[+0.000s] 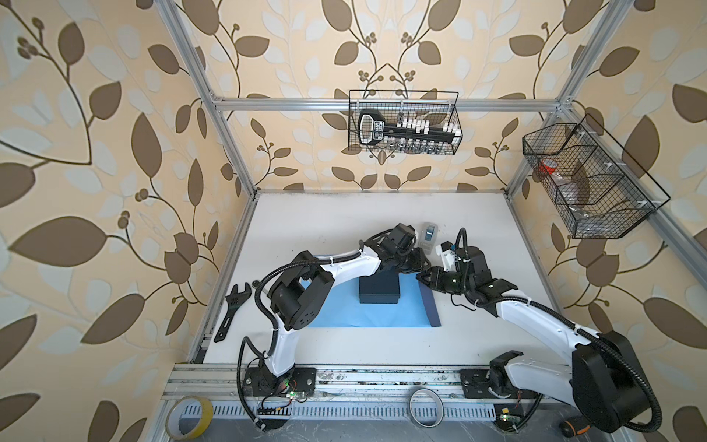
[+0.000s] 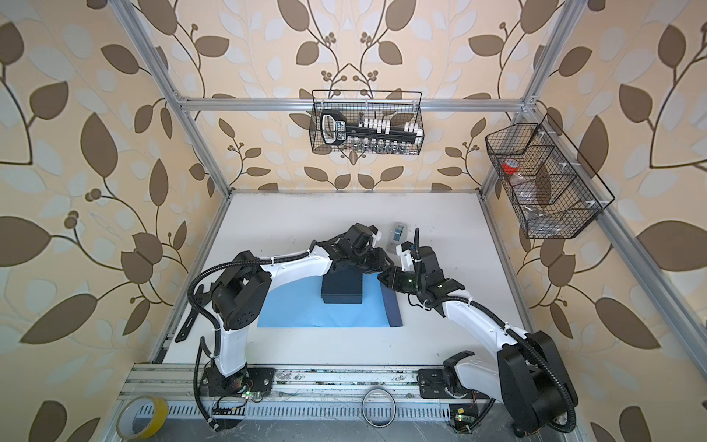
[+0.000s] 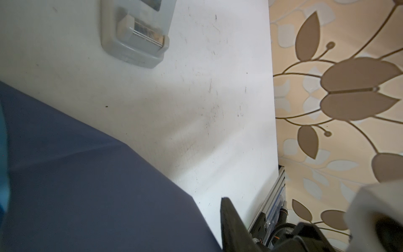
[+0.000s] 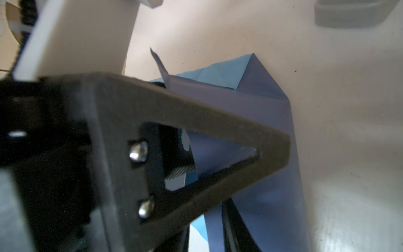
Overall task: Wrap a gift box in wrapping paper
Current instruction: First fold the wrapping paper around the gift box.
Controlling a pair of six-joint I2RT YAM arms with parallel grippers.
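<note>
Matte black square cardboard gift box (image 1: 378,291) sits flat on the large light-blue wrapping paper sheet (image 1: 344,312), toward the sheet's far edge. Both lie mid-way across the white table (image 1: 336,225). The sheet's right edge is turned over, showing its darker slate face as a narrow strip (image 1: 430,306) in both top views.

Left gripper (image 1: 420,263) is just beyond the box's far right corner. Right gripper (image 1: 421,278) is at the far end of the slate strip, tip to tip with the left one. The box lies just beside both, on their near-left side, touching neither as far as can be seen.

Left wrist view: one black finger (image 3: 231,222) shows beside the slate paper (image 3: 76,174) – jaw gap and grip cannot be told.

Right wrist view: the near finger (image 4: 196,131) crosses in front of the raised slate fold (image 4: 272,131) – cannot tell if pinched.

Small grey tape dispenser (image 1: 429,234) stands just beyond both grippers.
</note>
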